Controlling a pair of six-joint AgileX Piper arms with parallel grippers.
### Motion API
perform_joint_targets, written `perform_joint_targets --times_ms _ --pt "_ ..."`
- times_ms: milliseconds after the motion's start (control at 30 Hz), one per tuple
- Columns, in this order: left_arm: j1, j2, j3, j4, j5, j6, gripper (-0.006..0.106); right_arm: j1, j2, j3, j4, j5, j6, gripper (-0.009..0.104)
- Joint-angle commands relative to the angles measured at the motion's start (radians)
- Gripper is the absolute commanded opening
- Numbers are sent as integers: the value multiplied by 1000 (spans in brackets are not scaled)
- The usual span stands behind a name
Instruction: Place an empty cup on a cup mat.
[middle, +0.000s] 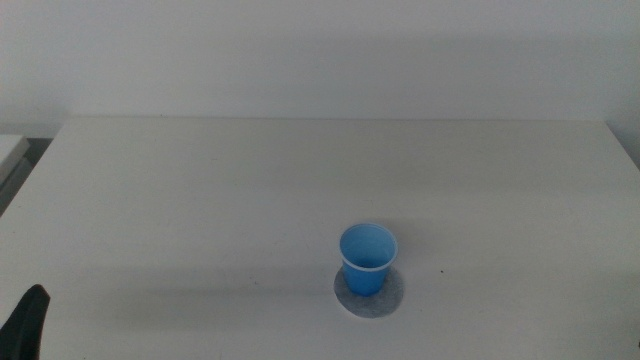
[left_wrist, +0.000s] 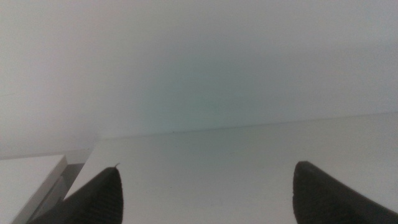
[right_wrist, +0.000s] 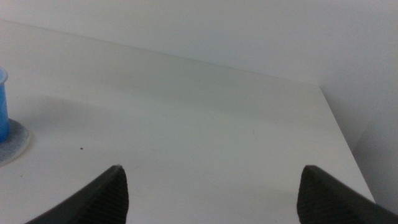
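The blue cup (middle: 367, 259) stands upright on the round grey cup mat (middle: 390, 298) at the front middle of the white table. It looks empty, blue inside. In the right wrist view the cup (right_wrist: 3, 104) and the cup mat (right_wrist: 15, 140) show only in part at the picture's edge. My left gripper (left_wrist: 208, 186) is open with nothing between its jaws; it shows as a dark tip (middle: 28, 318) at the bottom left of the middle view, far from the cup. My right gripper (right_wrist: 214, 190) is open and empty, away from the cup, and does not show in the middle view.
The white table (middle: 200, 190) ends at a pale wall at the back. A narrow gap and another pale surface (middle: 10, 150) lie off the table's left edge. The table's right edge (right_wrist: 339, 130) shows in the right wrist view.
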Motion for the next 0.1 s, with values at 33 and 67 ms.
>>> perform_joint_targets --times_ms 33,67 --pt "-1 -4 0 0 -5 -3 94 2 -4 4 7 -8 -2 93" --pt "-1 -4 0 0 -5 -3 94 2 -4 4 7 -8 -2 93"
